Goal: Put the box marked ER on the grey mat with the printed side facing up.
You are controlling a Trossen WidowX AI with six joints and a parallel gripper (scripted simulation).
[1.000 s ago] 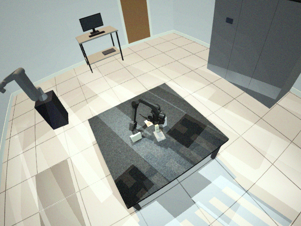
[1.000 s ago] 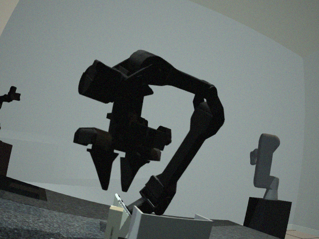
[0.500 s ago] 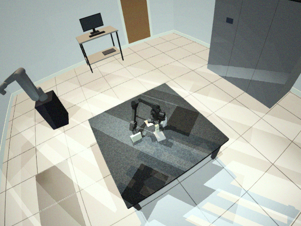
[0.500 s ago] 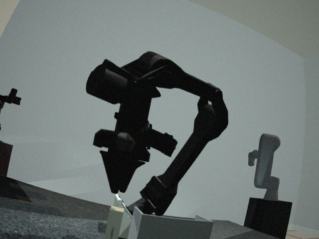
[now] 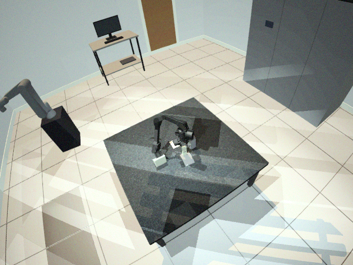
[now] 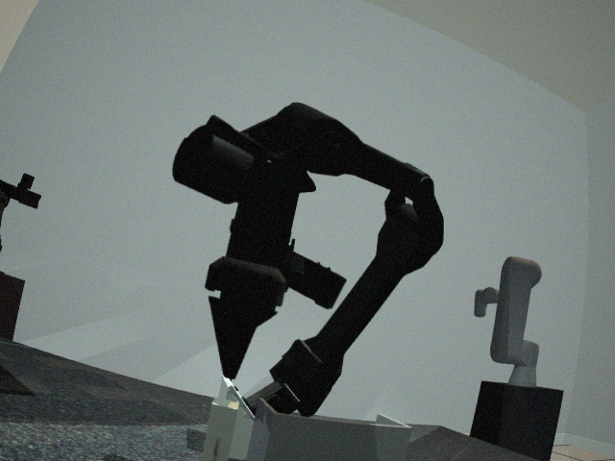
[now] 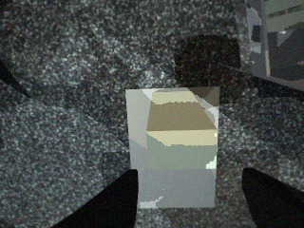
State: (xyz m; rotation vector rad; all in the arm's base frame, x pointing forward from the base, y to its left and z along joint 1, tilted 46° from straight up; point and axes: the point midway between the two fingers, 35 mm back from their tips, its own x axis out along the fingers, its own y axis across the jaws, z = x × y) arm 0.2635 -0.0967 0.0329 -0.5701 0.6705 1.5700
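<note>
Standing near the released, empty gripper (image 5: 178, 142) (image 6: 229, 376) (image 7: 189, 177), a pale box (image 5: 183, 150) (image 7: 180, 119) rises on the grey mat (image 5: 188, 162) (image 7: 176, 190) on the dark table (image 5: 216, 174) (image 6: 99, 422) (image 7: 57, 142).

Lower end of the pale box (image 6: 222, 428) cut off in the exterior view.

The claw (image 5: 177, 142) (image 6: 229, 376) (image 7: 189, 177) is black, the tabletop (image 5: 133, 174) (image 6: 99, 411) (image 7: 57, 128) speckled dark grey, the door (image 5: 159, 24) brown.
</note>
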